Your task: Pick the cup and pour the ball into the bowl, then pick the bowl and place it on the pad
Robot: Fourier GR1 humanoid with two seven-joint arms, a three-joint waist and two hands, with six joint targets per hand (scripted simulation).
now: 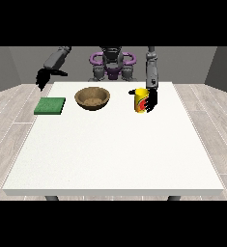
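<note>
My cup (pixel 141 100) is yellow with a red mark on its side; my black hand (pixel 152 100) is against it. Left of the cup sits the brown wooden bowl (pixel 92 98), and further left the green pad (pixel 50 105), all on my white table (pixel 115 154).

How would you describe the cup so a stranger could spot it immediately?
Start at the white table and look to its far edge, at the view's right. The cup stands upright beside the robot hand there. It alone is yellow with a red mark; the bowl is brown, the pad green.
</note>
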